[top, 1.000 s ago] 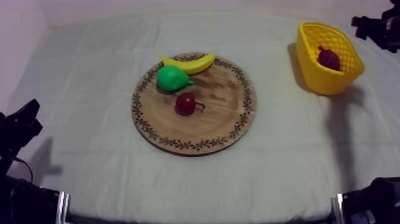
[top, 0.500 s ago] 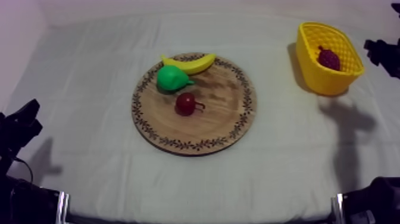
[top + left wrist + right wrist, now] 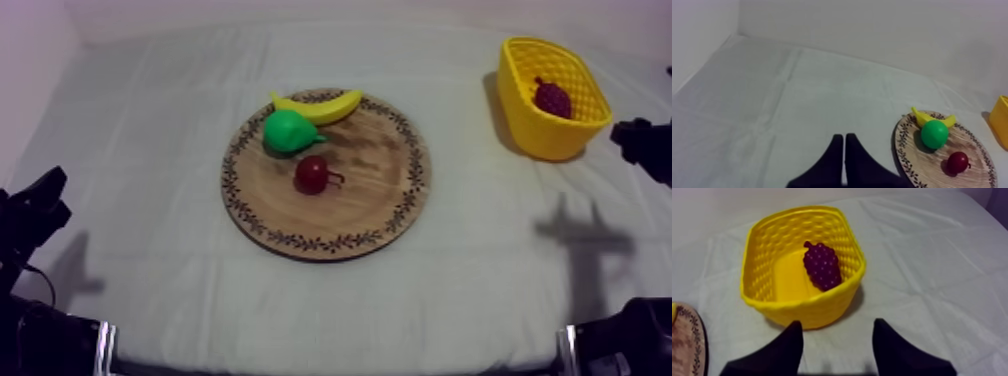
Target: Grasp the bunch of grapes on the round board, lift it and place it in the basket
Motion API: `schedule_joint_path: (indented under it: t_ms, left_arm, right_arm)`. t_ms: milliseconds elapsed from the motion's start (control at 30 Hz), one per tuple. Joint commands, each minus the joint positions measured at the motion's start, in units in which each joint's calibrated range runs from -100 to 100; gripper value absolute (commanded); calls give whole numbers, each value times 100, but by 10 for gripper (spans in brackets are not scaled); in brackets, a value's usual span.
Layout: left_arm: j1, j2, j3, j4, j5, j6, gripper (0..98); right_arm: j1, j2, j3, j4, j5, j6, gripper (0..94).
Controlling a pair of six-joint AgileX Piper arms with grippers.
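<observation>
Here, grapes (image 3: 822, 265): seen lying inside the basket (image 3: 807, 308), well apart from the board (image 3: 400, 200).
Right gripper (image 3: 837, 330): held just in front of the basket, fingers partly open, nothing gripped.
Left gripper (image 3: 844, 137): fingers pressed together in a narrow wedge, nothing gripped, kept well above cloth (image 3: 772, 100) beside the board.
Board: occupied by banana (image 3: 320, 106), pear (image 3: 288, 131) and small red fruit (image 3: 311, 174).

Grey-white cloth (image 3: 150, 150) spreads wide, creased and softly shadowed — plain pale wall (image 3: 872, 30) behind.
</observation>
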Motion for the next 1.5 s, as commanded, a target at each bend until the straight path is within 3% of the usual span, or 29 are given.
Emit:
schedule_joint_path:
  t_ms: [0,167,400,500,767,1033,1200,1467]
  left_arm:
    - [-1,0,-2,-2,0,0,1]
    - [-1,0,-2,-2,0,0,1]
    - [-1,0,-2,-2,0,-3,1]
    - [-1,0,-2,-2,0,-1,1]
    - [-1,0,-2,-2,0,0,1]
    - [-1,0,-2,-2,0,0,1]
    - [-1,0,-2,-2,0,0,1]
    - [-1,0,-2,-2,0,0,1]
  right_arm:
    - [9,-460,436,-581,-214,641,401]
    - [10,-1170,1136,-2095,-735,2156,378]
    - [-42,-1960,1341,-3422,-416,3246,250]
    - [-31,-2285,1355,-3686,-166,3422,198]
    - [99,-3204,1363,-3772,757,3431,47]
    - [90,-4056,1374,-3311,1765,2738,10]
    - [-9,-4181,1374,-3103,2077,2467,8]
    - [-155,-4205,1374,-3028,2279,2786,8]
